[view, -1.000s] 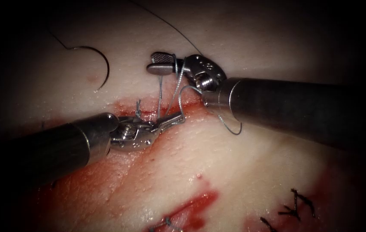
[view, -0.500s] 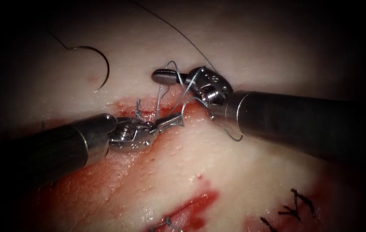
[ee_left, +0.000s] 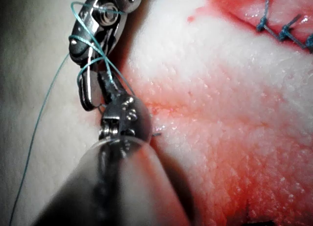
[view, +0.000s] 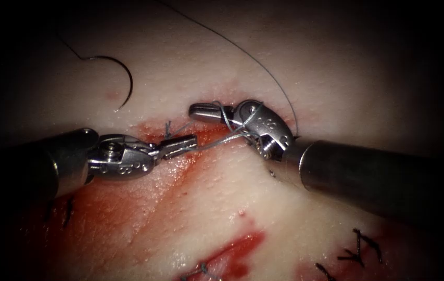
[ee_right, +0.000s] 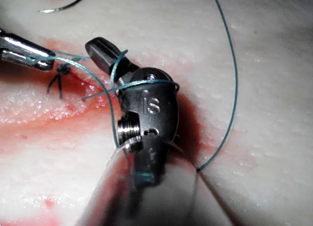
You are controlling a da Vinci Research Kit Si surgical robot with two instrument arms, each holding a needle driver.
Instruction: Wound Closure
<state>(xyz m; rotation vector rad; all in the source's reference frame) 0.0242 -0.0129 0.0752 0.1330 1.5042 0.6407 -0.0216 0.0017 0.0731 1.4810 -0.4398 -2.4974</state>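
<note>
My left tool (view: 182, 145) comes in from the left, its jaws shut on the thread (view: 216, 141) over the cut (view: 151, 130). The right tool (view: 204, 110) lies just above the cut with its jaws shut, and loops of thread are wound round the jaws and wrist (ee_right: 146, 81). A taut strand joins the two tools. A knot with short ends (view: 168, 127) sits on the cut. The curved needle (view: 126, 86) lies free on the tissue at the upper left, held by neither tool. In the right wrist view the left tool (ee_right: 29, 52) shows beside the knot (ee_right: 61, 69).
A long strand of thread (view: 263, 67) arcs over the pale tissue behind the right tool. Red fluid (view: 128, 208) covers the tissue below the cut. Finished dark stitches (view: 359, 247) sit at the lower right, and more lie at the lower middle (view: 201, 270).
The right tool's jaws, open 1 s ago, have shut. My left tool has drawn back to the left with its strand, and the loops round the right tool are still slack.
</note>
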